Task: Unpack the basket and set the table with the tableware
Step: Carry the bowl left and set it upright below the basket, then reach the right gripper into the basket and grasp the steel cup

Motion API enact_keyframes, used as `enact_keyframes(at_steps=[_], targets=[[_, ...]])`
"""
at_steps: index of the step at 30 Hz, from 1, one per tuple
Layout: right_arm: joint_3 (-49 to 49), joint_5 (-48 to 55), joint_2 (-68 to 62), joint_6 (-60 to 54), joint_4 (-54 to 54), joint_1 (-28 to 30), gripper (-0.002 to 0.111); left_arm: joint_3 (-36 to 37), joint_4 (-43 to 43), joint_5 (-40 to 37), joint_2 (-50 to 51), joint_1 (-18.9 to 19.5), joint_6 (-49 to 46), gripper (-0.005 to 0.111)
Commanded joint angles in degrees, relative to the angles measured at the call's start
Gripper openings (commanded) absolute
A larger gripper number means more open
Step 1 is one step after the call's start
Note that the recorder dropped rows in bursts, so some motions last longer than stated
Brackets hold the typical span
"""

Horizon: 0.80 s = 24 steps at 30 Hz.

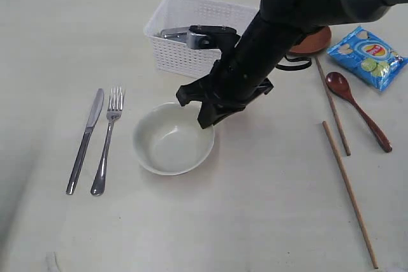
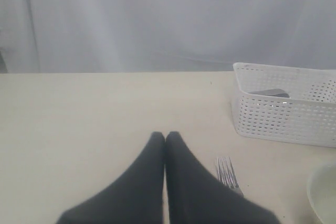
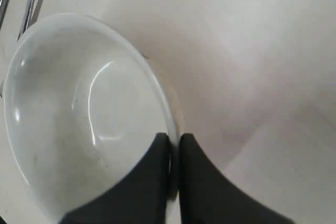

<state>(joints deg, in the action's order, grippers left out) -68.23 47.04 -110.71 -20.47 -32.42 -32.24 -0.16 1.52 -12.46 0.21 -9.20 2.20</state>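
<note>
The cream bowl (image 1: 169, 144) (image 3: 79, 114) rests on the table (image 1: 255, 221), below the white basket (image 1: 178, 55) (image 2: 283, 119). My right gripper (image 1: 207, 119) (image 3: 173, 140) is shut on the bowl's rim, one finger inside and one outside. A steel cup (image 1: 185, 35) lies in the basket. Knife (image 1: 86, 138) and fork (image 1: 108, 138) (image 2: 227, 171) lie side by side left of the bowl. Two chopsticks (image 1: 333, 103) (image 1: 349, 192) and the wooden spoon (image 1: 360, 109) lie at the right. The brown plate (image 1: 312, 41) is mostly hidden behind the right arm. My left gripper (image 2: 165, 136) is shut and empty well above the table.
A blue chips bag (image 1: 368, 55) lies at the far right beside the spoon. The right arm reaches across the middle, covering part of the basket. A pale curtain hangs behind the table in the left wrist view.
</note>
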Motion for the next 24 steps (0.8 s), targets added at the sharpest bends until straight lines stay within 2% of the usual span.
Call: enact_keyframes(at_steps=[1, 2, 3, 4, 6, 8, 15, 24], targets=[[0.0, 0.6, 0.6, 0.3, 1.5, 0.1, 0.004, 0.2, 0.3, 0.4, -0.2, -0.1, 0.0, 0.0], [0.0, 0.6, 0.6, 0.3, 1.5, 0.1, 0.016, 0.2, 0.3, 0.4, -0.2, -0.1, 0.0, 0.0], [0.0, 0.6, 0.6, 0.3, 1.5, 0.1, 0.024, 0.2, 0.3, 0.4, -0.2, -0.1, 0.0, 0.0], [-0.1, 0.7, 0.6, 0.3, 1.5, 0.2, 0.037, 0.2, 0.3, 0.4, -0.2, -0.1, 0.0, 0.0], [-2.3, 3.4, 0.6, 0.3, 1.8, 0.4, 0.05, 0.2, 0.3, 0.4, -0.2, -0.1, 0.0, 0.0], [-6.2, 6.5, 1.4, 0.6, 2.1, 0.8, 0.048, 0.2, 0.3, 0.4, -0.2, -0.1, 0.0, 0.0], [-20.3, 6.9, 4.8, 8.4, 8.5, 4.3, 0.046, 0.2, 0.3, 0.4, -0.2, -0.1, 0.0, 0.0], [-36.3, 10.4, -5.0, 11.3, 7.7, 8.7, 0.046, 0.2, 0.3, 0.4, -0.2, -0.1, 0.0, 0.0]])
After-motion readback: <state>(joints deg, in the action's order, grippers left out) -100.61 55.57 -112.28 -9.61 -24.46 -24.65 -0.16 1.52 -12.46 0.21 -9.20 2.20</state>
